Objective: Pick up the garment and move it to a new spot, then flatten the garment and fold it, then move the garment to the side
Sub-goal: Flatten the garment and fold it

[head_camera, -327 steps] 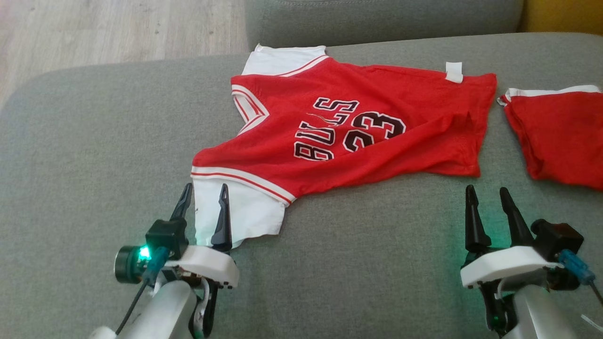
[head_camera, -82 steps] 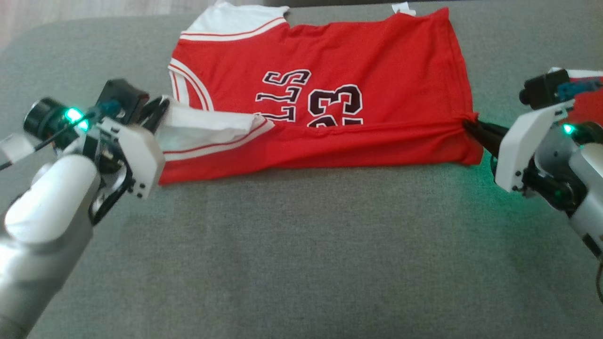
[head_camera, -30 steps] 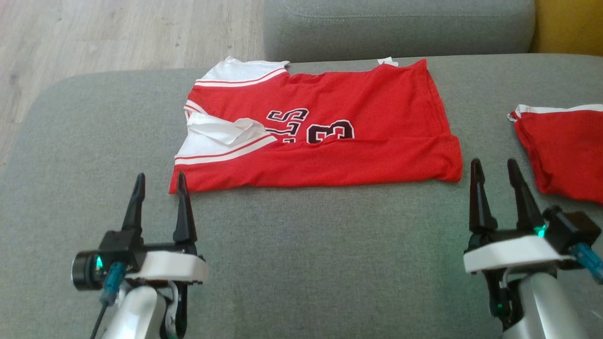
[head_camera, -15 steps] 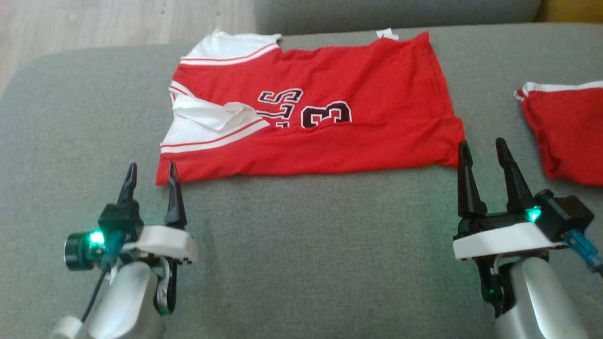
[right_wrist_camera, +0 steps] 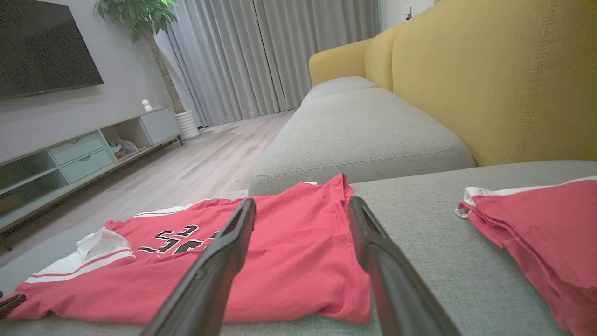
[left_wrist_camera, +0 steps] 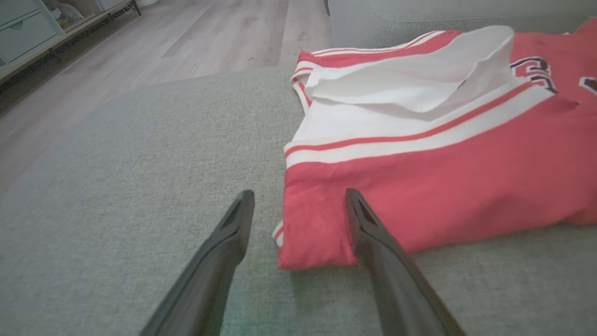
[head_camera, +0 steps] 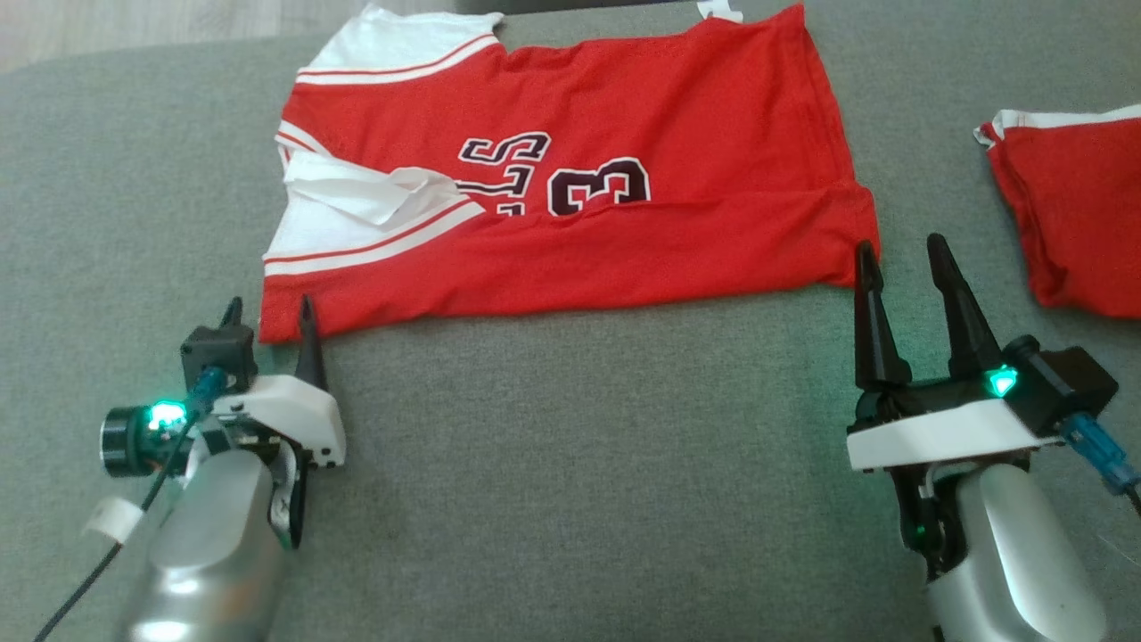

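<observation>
Head view has the red jersey point(head_camera: 570, 169) lying on the grey sofa cushion point(head_camera: 570, 464), its near long edge already folded up over the lettering, so the folding step looks under way. Both claws stand wide and empty. The left gripper point(head_camera: 270, 308) brackets the jersey's near left corner, and the right gripper point(head_camera: 898, 245) sits just beside its near right corner. The next move likely calls for pinching both corners for a second fold.

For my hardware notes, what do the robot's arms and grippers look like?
The left gripper and right gripper each have two black tapered fingers on a white plate, atop a silver-grey forearm. Each carries a black camera block, a green light and a blue connector; the left cable bears a white tag.
</observation>
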You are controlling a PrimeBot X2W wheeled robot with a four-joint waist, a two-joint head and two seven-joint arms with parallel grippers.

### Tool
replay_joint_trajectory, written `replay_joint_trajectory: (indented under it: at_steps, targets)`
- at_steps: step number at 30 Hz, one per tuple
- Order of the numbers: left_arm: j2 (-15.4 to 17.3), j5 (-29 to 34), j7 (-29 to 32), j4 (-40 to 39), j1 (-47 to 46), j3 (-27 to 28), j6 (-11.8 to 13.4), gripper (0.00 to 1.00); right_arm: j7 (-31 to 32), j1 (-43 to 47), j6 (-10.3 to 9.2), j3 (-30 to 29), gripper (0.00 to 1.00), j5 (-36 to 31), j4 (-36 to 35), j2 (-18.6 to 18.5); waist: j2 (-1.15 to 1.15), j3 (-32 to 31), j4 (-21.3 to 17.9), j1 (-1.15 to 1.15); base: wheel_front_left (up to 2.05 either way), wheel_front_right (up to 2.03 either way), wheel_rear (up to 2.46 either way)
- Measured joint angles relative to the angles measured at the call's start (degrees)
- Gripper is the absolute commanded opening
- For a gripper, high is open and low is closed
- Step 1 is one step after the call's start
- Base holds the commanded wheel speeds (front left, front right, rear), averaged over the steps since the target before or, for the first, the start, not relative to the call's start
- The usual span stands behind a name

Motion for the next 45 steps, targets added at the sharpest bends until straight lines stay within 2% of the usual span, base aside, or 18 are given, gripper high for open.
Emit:
replay_joint_trajectory:
  at_steps: [7, 11, 13, 16, 20, 24, 27, 32, 35, 42, 45]
  targets:
    - [0.58, -0.05, 0.8, 6.05, -3.97, 0.02, -0.03, 1.0, 0.0, -1.04, 0.0, 0.68, 1.0, 0.51, -0.1, 0.0, 0.0, 1.6, -1.06, -0.01, 0.0, 0.0, 0.0]
    - [0.56, -0.11, 3.83, 9.15, -6.78, -0.23, -1.57, 1.0, 0.0, -1.04, 0.0, 0.68, 1.0, 0.52, -0.1, 0.0, 0.0, 2.12, -1.55, -0.01, 0.0, 0.0, 0.0]
    - [0.55, -0.83, 5.72, 10.28, -7.86, -0.35, -3.08, 0.0, 0.0, -1.04, 0.0, 0.65, 1.0, 0.58, -0.1, 0.0, 0.0, 2.06, -1.55, -0.01, 0.0, 0.0, 0.0]
    - [-0.24, -1.0, 6.14, 10.81, -8.65, -1.25, -4.05, 0.0, 0.0, -1.08, 0.0, 0.36, 1.0, 0.38, 0.25, 0.0, 0.0, 1.75, -1.15, -0.01, 0.0, 0.0, 0.0]
    - [-0.99, -1.07, 2.54, 10.9, -8.43, -1.79, -4.28, 0.0, 0.04, -2.48, 0.0, -0.67, 1.0, -2.04, 4.59, 0.0, 0.0, 0.85, -0.19, -0.01, 0.0, 0.0, 0.0]
    - [-1.35, -0.97, -2.89, 8.28, -8.04, -2.33, -4.85, 0.0, 4.6, -6.02, 0.0, -3.89, 1.0, -4.81, 10.69, 0.0, 0.0, -0.03, 0.99, -0.01, 0.0, 0.0, 0.0]
    - [-1.43, 0.15, -4.7, 4.02, -8.1, -3.32, -5.26, 0.0, 8.79, -9.61, 0.0, -7.02, 1.0, -5.64, 15.93, -0.01, 0.0, -0.45, 1.95, -0.01, 0.0, 0.0, 0.0]
    - [-1.38, 2.23, -5.32, -2.87, -8.06, -4.53, -5.32, 0.0, 14.36, -14.95, 0.0, -9.57, 1.0, -4.69, 25.25, -0.03, 0.0, -0.54, 3.23, -0.01, 0.0, 0.0, 0.0]
    - [-1.38, 2.55, -5.33, -5.41, -7.68, -5.1, -5.32, 0.0, 16.4, -17.44, 0.0, -9.99, 1.0, -7.06, 30.03, -0.03, 0.0, -0.32, 3.67, -0.01, 0.0, 0.0, 0.0]
    - [-1.32, 3.04, -5.33, -6.79, -5.33, -5.86, -5.31, 0.0, 18.78, -22.4, 0.0, -9.25, 1.0, -13.26, 37.07, -0.25, 0.0, -0.09, 4.18, -0.01, 0.0, 0.0, 0.0]
    - [-1.29, 3.04, -5.23, -6.49, -4.94, -6.23, -5.3, 0.0, 19.19, -23.42, 0.0, -8.27, 0.98, -13.73, 38.97, -0.57, 0.0, -0.29, 4.27, -0.01, 0.0, 0.0, 0.0]
